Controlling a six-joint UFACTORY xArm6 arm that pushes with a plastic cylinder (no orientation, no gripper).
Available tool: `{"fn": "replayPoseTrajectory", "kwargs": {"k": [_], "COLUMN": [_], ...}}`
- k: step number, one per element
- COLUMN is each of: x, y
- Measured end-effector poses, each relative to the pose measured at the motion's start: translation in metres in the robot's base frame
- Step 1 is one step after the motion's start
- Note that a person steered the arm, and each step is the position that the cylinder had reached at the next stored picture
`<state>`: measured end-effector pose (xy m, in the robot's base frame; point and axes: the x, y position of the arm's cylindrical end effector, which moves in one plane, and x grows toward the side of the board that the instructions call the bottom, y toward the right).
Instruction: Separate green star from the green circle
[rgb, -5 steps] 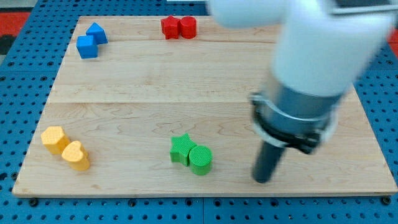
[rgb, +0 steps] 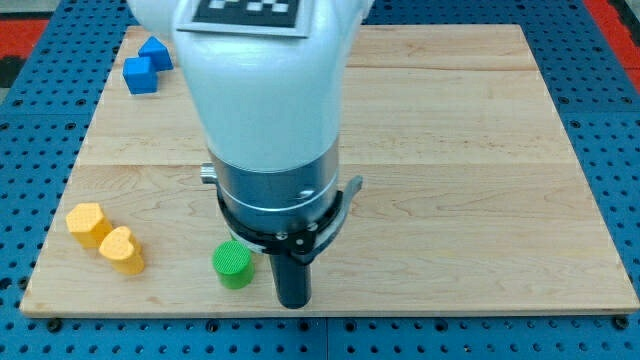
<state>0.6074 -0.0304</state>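
The green circle is a short cylinder on the wooden board near the view's bottom edge, left of centre. My tip rests on the board just to its right, a small gap between them. The green star does not show; the arm's wide body covers the board's middle. The rod is dark and upright under the grey and white arm.
Two yellow blocks lie touching at the view's lower left. Two blue blocks sit at the upper left. The board's bottom edge runs just below my tip. The red blocks are hidden behind the arm.
My tip has swept from the view's right to the left along the bottom edge. The green circle has shifted left. The green star, earlier touching it, is now out of sight.
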Motion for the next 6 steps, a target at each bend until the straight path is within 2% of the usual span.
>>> {"fn": "replayPoseTrajectory", "kwargs": {"k": [1, 2, 3, 4, 5, 6], "x": [-0.012, -0.017, -0.044, -0.063, -0.059, -0.147], "y": [-0.064, -0.060, -0.024, -0.030, -0.048, -0.075]}}
